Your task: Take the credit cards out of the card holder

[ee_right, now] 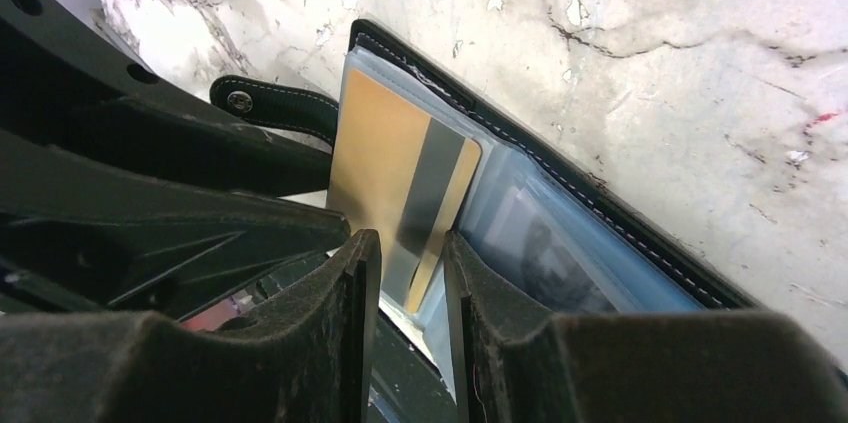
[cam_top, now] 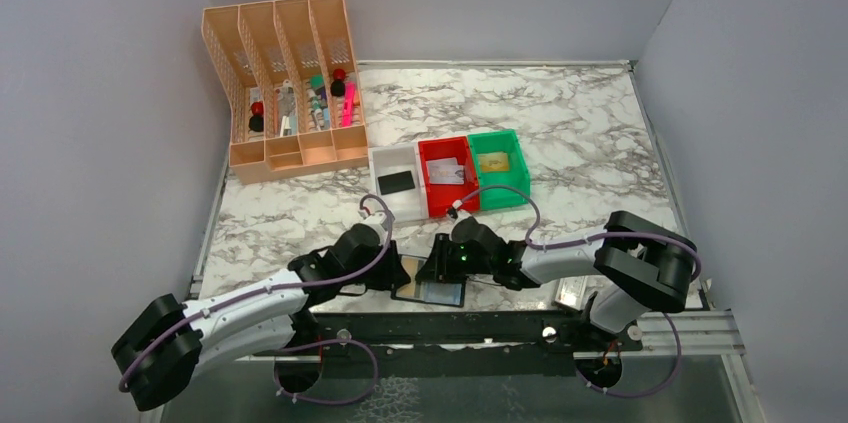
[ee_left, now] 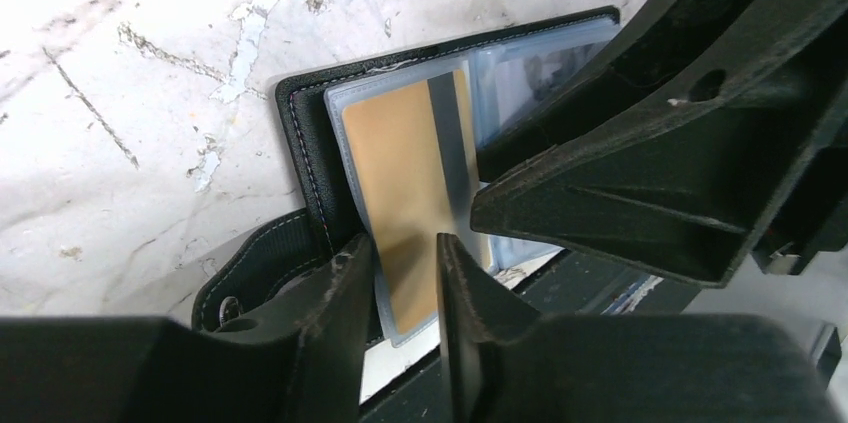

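Note:
The card holder lies open at the table's near edge, with a black rim and glossy blue-grey pockets. Its black tab sticks out to the side. A yellowish-gold credit card with a grey stripe sits at the open leaf and also shows in the right wrist view. My left gripper hovers at the card's lower end, jaws a narrow gap apart. My right gripper straddles the same card's end from the other side, jaws also narrowly apart. Both grippers meet over the holder.
Three bins stand behind: a white bin with a black card, a red bin with a whitish card, and a green bin with a gold card. A peach desk organiser is at the back left. A whitish object lies near the right arm.

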### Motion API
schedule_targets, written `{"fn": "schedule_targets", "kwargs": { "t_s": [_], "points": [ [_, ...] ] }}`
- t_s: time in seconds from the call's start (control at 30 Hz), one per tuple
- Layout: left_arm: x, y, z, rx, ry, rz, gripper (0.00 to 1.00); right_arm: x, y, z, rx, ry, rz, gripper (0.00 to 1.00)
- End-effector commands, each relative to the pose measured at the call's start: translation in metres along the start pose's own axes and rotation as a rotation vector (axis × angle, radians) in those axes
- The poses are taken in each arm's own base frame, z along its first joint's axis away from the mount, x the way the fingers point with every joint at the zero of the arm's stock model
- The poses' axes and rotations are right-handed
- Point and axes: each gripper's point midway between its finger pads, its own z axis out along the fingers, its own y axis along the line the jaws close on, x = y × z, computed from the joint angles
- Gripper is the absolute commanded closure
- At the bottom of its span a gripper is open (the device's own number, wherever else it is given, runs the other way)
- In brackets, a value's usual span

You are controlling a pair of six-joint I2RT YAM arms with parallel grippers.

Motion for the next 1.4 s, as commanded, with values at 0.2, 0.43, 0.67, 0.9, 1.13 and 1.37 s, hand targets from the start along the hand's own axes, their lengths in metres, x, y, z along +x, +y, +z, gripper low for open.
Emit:
{"fn": "schedule_targets", "kwargs": {
  "t_s": [0.2, 0.43, 0.67, 0.9, 1.13, 1.37],
  "points": [
    [-0.007, -0.005, 0.006, -0.049, -0.034, 0.047, 0.91, 0.001, -0.019, -0.001, 0.080, -0.026, 0.035, 0.64],
    [-0.003, -0.010, 0.006, -0.035, -0.024, 0.064, 1.00, 0.006, 0.006, 0.001, -0.066, 0.012, 0.058, 0.66],
    [0.003, -0.010, 0.006, -0.011, -0.030, 0.043, 1.00, 0.005, 0.018, 0.002, -0.142, 0.016, 0.080, 0.90],
    [-0.004, -0.008, 0.001, -0.033, -0.068, 0.038, 0.78, 0.000, 0.007, -0.005, -0.079, -0.018, 0.060, 0.97],
    [-0.021, -0.018, -0.004, -0.045, -0.094, 0.080, 0.67, 0.002, 0.000, -0.005, -0.046, -0.009, 0.046, 0.97],
    [-0.018, -0.020, 0.006, -0.051, -0.050, 0.112, 0.67, 0.003, -0.005, -0.004, -0.024, -0.009, 0.045, 0.97]
  ]
}}
